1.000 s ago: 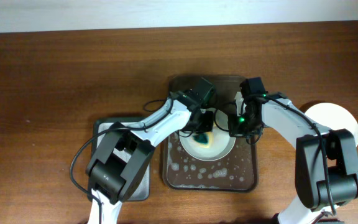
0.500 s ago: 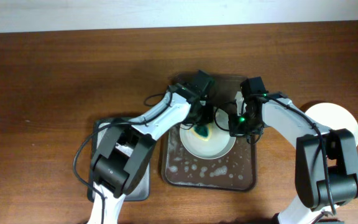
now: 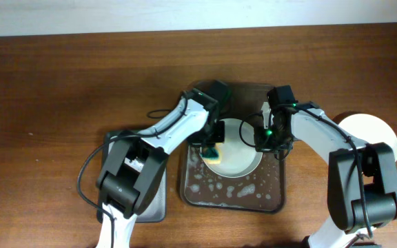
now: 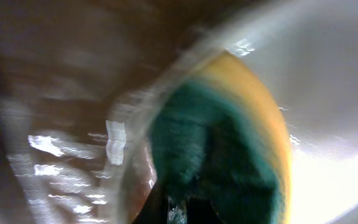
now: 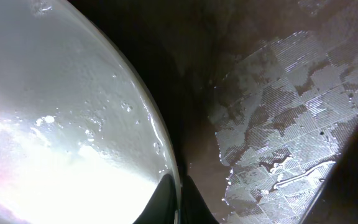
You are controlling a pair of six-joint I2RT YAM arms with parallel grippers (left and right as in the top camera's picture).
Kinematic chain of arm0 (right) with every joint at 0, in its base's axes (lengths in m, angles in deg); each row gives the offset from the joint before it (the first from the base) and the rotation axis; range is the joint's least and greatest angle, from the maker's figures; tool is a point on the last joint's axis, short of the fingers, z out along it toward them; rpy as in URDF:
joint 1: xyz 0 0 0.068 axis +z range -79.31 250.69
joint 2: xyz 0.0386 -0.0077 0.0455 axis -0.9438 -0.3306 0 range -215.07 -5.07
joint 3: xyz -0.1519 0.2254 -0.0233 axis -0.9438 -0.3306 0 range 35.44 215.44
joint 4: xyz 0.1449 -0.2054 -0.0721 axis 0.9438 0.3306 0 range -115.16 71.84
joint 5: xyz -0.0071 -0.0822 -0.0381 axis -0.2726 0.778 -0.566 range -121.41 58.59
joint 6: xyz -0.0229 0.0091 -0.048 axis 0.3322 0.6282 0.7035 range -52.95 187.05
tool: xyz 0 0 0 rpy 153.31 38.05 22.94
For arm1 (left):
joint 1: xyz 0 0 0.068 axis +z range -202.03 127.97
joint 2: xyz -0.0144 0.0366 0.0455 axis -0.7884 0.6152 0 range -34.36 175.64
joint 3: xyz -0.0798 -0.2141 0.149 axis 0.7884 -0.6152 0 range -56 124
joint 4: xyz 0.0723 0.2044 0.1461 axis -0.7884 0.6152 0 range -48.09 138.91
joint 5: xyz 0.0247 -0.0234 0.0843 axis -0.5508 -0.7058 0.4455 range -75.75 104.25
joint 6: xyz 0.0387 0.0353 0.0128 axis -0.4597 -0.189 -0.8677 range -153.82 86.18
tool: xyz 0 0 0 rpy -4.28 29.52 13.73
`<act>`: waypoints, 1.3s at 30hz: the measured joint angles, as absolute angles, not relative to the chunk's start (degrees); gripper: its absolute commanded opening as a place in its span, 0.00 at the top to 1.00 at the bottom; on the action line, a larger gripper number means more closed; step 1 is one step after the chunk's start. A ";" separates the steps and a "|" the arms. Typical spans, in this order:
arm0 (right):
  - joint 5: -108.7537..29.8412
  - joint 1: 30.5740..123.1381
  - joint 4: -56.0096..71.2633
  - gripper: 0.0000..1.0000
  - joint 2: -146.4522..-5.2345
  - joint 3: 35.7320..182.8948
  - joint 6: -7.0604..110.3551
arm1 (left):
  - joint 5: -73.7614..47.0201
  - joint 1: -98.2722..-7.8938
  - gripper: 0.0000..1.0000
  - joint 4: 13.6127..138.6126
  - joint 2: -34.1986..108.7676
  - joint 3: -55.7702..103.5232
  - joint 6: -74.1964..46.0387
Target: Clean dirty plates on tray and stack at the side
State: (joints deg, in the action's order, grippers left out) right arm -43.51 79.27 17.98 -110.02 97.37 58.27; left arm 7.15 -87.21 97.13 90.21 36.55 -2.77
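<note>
A white plate (image 3: pixel 238 155) lies in the brown soapy tray (image 3: pixel 271 196). My left gripper (image 3: pixel 214 147) is shut on a green and yellow sponge (image 3: pixel 213 155) and presses it on the plate's left rim; the sponge fills the left wrist view (image 4: pixel 229 155). My right gripper (image 3: pixel 260 140) is shut on the plate's right rim, seen pinched between the fingers in the right wrist view (image 5: pixel 178 199). The plate surface (image 5: pixel 55 112) is wet with suds. A clean white plate (image 3: pixel 378 131) sits on the table at the right.
A dark grey tray (image 3: pixel 158 203) lies left of the brown tray, under my left arm. Foam patches cover the brown tray's front part (image 3: pixel 233 193). Bare wooden table (image 3: pixel 60 96) surrounds both trays.
My left gripper has swept the sponge from the middle of the plate up and then to its left rim. The right gripper has held the plate's rim still.
</note>
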 measured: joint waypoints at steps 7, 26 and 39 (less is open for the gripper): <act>-44.04 79.58 18.06 0.96 -110.02 97.37 58.25 | 8.22 -85.53 1.00 99.99 88.70 37.65 -6.53; -23.12 90.05 31.31 0.96 -74.19 95.75 59.32 | 10.15 -63.19 1.00 105.06 62.63 12.90 -23.58; 15.04 113.74 33.56 0.96 -74.22 95.75 56.52 | 10.41 -63.02 0.67 95.77 53.01 3.79 -23.53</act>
